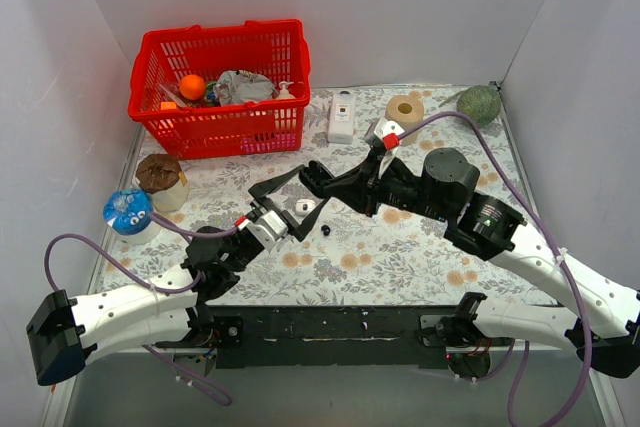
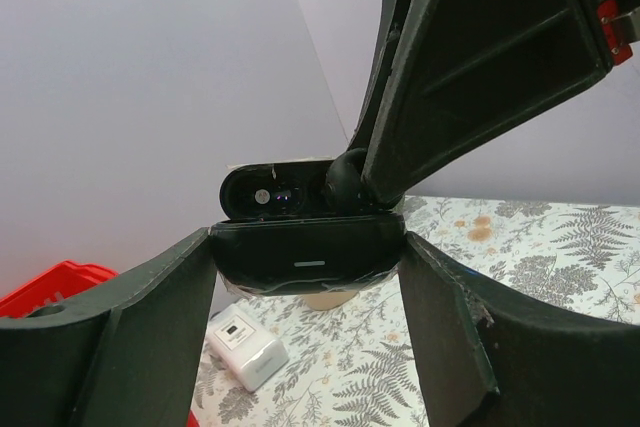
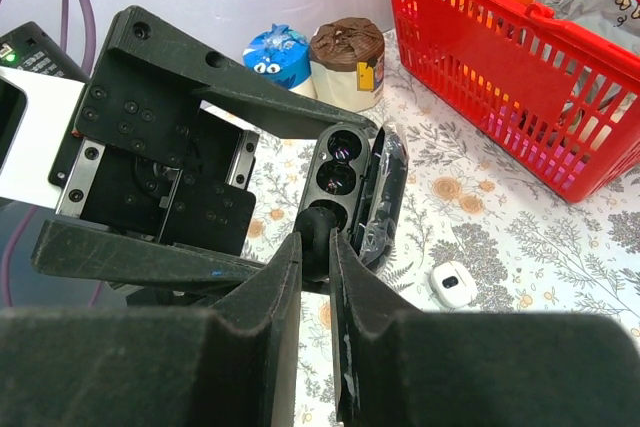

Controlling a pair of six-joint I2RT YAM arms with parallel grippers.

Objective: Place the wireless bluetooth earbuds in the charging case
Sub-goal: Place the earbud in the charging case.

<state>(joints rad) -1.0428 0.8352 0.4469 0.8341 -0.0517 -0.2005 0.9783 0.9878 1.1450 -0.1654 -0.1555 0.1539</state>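
Clenched on both sides: right gripper (image 3: 314, 249) pinching a black earbud (image 2: 343, 177) at its very fingertips, left gripper (image 2: 308, 259) clamping the charging case (image 3: 342, 169) by its two ends, lid open, well off the table. Puts the bud right at the case's rim, at about 6 o'clock of the two wells in the right wrist view; cannot tell whether touching or just clear.

Looks light, hard, glossy and rounded, so probably apt to squirt or roll out of a pinch. Wants a gentle hold across the widest part, with the seating face left bare. Calls for little force; seems stiff enough not to deform. Suits the case to be held by its ends, leaving the wells free.

Shows, from the right wrist only, both wells side by side, seemingly empty. Gives, from the left wrist, just the case's front face and the lid's inside, with the bud at 1 o'clock of the case. Hides the case under crossed fingers from above, yet reveals a small white piece (image 1: 305, 206) on the mat and a black speck (image 1: 326, 230) at its 5 o'clock, likely loose buds, plus a red basket (image 1: 215, 57) at the table's 11 o'clock.
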